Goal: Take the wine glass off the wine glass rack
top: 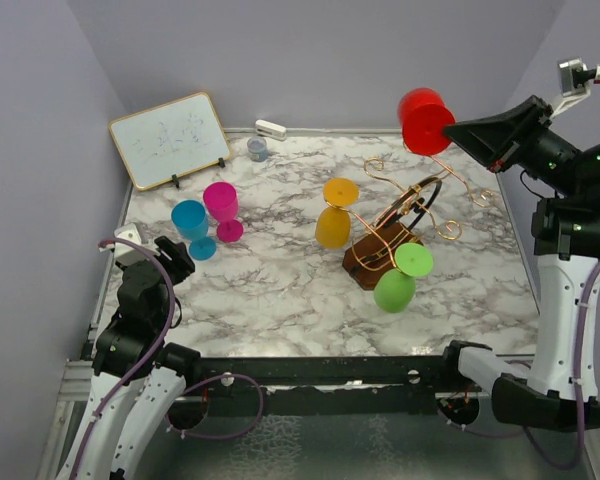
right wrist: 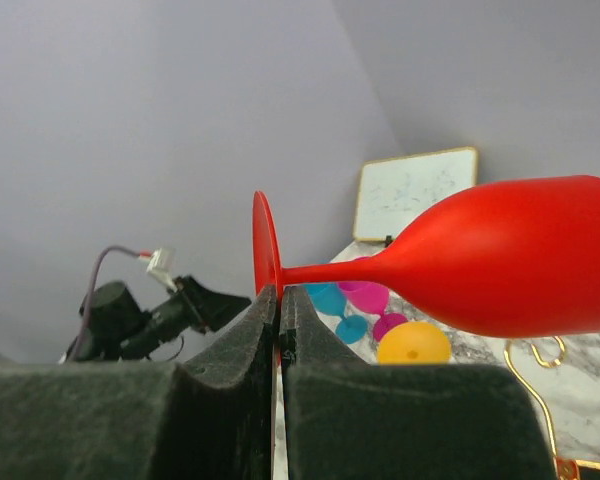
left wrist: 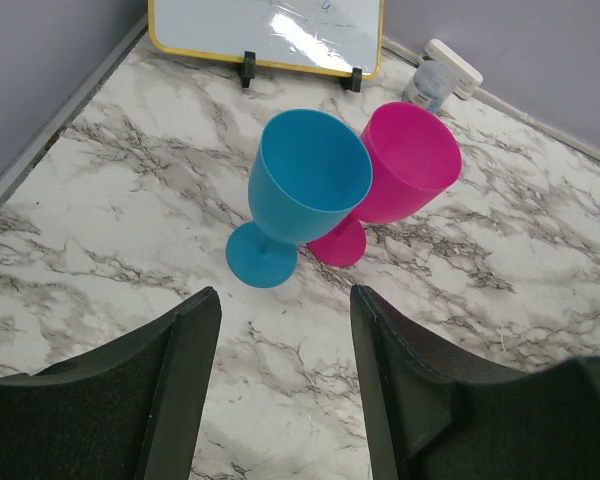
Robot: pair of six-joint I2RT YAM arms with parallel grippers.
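Note:
My right gripper (top: 458,129) is shut on the foot of a red wine glass (top: 424,121), held in the air above the back of the copper wire wine glass rack (top: 405,215). In the right wrist view the pads (right wrist: 265,310) pinch the red glass's round foot (right wrist: 264,245), its bowl pointing right. A yellow glass (top: 335,213) and a green glass (top: 401,278) hang upside down on the rack. My left gripper (left wrist: 285,330) is open and empty, low at the left, facing a blue glass (left wrist: 300,190) and a pink glass (left wrist: 400,170) standing on the table.
A small whiteboard (top: 170,138) leans at the back left. A small grey cup (top: 257,149) and a white object (top: 270,129) lie at the back edge. The rack's wooden base (top: 372,262) sits right of centre on the marble table (top: 280,290). Purple walls close in on three sides.

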